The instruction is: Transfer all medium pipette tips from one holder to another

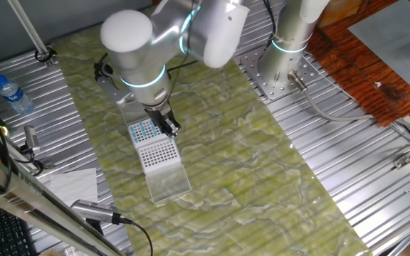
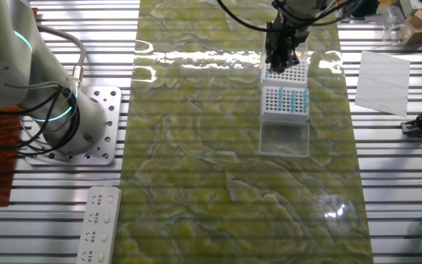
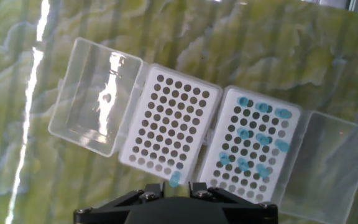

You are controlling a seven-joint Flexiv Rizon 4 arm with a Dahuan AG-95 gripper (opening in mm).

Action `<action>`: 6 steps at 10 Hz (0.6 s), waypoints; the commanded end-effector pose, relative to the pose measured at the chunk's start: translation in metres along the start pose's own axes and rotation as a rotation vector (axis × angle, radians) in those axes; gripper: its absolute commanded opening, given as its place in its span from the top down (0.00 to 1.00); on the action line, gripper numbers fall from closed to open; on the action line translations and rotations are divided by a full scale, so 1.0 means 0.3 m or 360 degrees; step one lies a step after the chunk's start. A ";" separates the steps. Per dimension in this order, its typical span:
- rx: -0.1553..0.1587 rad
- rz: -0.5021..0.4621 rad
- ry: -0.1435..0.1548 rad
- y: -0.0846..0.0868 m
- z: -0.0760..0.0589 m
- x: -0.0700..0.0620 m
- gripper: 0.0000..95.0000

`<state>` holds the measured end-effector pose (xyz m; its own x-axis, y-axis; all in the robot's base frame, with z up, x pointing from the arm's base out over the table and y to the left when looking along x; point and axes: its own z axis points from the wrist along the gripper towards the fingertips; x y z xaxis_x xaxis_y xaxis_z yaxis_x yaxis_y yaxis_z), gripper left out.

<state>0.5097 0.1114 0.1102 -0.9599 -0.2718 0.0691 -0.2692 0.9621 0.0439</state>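
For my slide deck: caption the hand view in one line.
End effector above two open white racks: one blue-topped tip in the near-empty left rack, nine in the right rack.

water bottle (image 1: pixel 13 94), white power strip (image 2: pixel 97 225), paper sheet (image 2: pixel 383 72)

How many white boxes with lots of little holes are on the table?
2, side by side on the green mat, lids flipped open. In the hand view, the left rack holds one blue tip near its bottom edge; the right rack holds scattered blue tips.
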 end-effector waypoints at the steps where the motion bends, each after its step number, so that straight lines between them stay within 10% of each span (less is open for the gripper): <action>1: 0.0041 -0.0101 -0.0043 -0.053 0.012 -0.021 0.80; 6: 0.0051 -0.0178 -0.0078 -0.139 0.049 -0.048 0.80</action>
<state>0.5353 0.0761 0.0913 -0.9264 -0.3761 0.0163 -0.3758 0.9265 0.0171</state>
